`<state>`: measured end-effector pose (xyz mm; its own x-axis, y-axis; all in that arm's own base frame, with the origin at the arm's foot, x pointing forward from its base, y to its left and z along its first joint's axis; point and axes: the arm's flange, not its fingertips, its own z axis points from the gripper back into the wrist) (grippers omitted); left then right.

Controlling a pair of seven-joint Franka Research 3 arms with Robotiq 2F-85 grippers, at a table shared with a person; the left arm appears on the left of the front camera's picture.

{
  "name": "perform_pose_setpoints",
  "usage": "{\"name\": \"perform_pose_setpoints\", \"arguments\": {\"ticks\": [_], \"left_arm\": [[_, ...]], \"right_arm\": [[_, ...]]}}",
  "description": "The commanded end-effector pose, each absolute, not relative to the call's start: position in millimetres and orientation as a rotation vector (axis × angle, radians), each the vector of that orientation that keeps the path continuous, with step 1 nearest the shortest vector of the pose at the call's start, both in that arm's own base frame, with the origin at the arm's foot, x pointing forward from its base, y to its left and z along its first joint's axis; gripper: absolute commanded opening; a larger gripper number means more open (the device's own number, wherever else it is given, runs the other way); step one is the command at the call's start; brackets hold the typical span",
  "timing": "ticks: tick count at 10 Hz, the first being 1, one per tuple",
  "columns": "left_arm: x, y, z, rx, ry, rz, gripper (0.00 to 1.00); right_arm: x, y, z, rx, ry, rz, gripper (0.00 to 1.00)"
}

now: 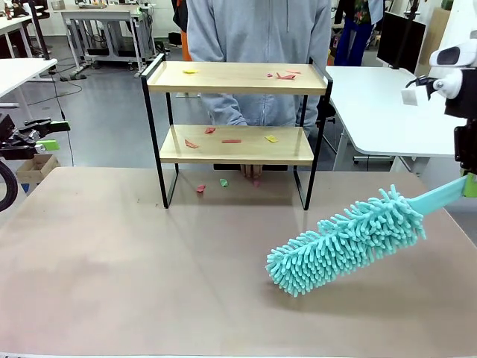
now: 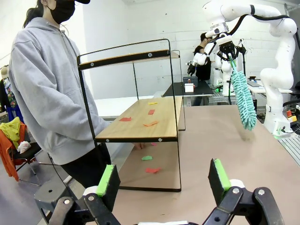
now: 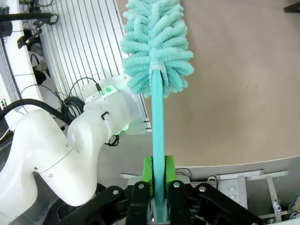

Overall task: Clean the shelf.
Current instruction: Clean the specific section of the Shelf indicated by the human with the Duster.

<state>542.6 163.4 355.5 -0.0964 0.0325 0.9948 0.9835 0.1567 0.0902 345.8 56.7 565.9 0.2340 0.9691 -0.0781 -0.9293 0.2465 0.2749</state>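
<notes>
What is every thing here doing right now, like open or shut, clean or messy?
Two-tier wooden shelf with black metal frame: upright, messy.
Small coloured paper scraps: lying on both boards and the table underneath.
Fluffy teal duster: held by its handle, head tilted down over the table.
Left gripper: open, empty.
Right gripper: shut on the duster's handle.

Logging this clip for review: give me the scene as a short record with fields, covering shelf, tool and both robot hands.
shelf: two tiers, on the table, person behind it
scraps: coloured bits on top board, lower board and table beneath
duster: teal, head low over table, right of shelf, apart from it
right hand: shut on duster handle
left hand: open, empty
cleaning: not yet begun
</notes>
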Motion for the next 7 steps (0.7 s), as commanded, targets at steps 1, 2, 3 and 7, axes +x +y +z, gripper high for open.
{"name": "perform_pose_setpoints", "arguments": {"ticks": [1,2,3,7], "left_arm": [[540.3,163.6,357.2,-1.064,-1.383,-1.151,1.00],[540.3,163.6,357.2,-1.064,-1.383,-1.151,1.00],[540.3,163.6,357.2,-1.064,-1.383,-1.151,1.00],[540.3,163.6,357.2,-1.064,-1.383,-1.151,1.00]], "right_arm": [[344.1,54.0,568.0,0.176,0.248,1.314,0.13],[344.1,54.0,568.0,0.176,0.248,1.314,0.13],[344.1,54.0,568.0,0.176,0.248,1.314,0.13],[344.1,54.0,568.0,0.176,0.248,1.314,0.13]]}}
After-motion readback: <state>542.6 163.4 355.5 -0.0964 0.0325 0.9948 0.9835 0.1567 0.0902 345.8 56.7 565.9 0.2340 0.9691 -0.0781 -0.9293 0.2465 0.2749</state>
